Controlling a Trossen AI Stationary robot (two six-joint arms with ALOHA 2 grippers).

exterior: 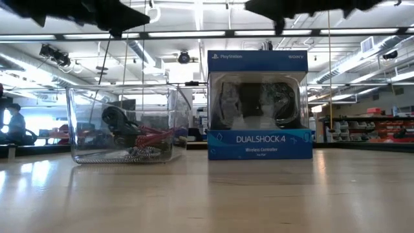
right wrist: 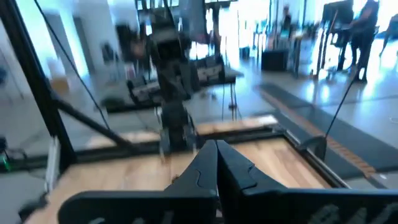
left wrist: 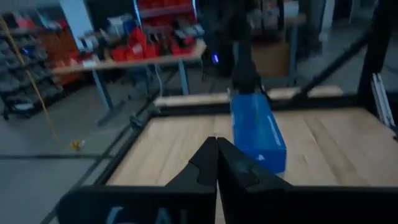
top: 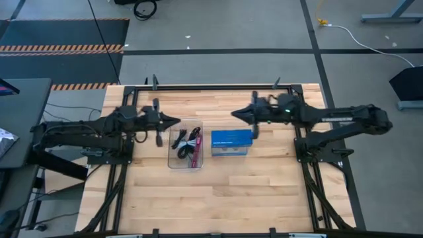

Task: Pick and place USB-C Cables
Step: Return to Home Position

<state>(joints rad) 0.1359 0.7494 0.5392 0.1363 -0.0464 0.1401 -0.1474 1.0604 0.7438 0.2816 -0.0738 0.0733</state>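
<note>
The USB-C cables [top: 188, 147] lie tangled inside the clear tray [top: 172, 160], just beside the blue box [top: 232, 141] on the surface [top: 251, 192]. The left gripper [top: 176, 121] and right gripper [top: 234, 114] hover above, jaws pressed together and empty. Placing looks finished; what remains is drawing both arms home.

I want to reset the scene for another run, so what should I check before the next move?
1. Left gripper empty: ok, shut with nothing in it.
2. Right gripper empty: ok, shut with nothing in it.
3. Both grippers clear of the clear bin and the blue box: ok, the low view shows them raised above both.
4. Cables inside the bin: ok, a tangle lies on its floor.
5. Every cable accounted for: cannot tell, the bundles overlap.
6. Stray cable on the table outside the bin: ok, none seen.
</note>
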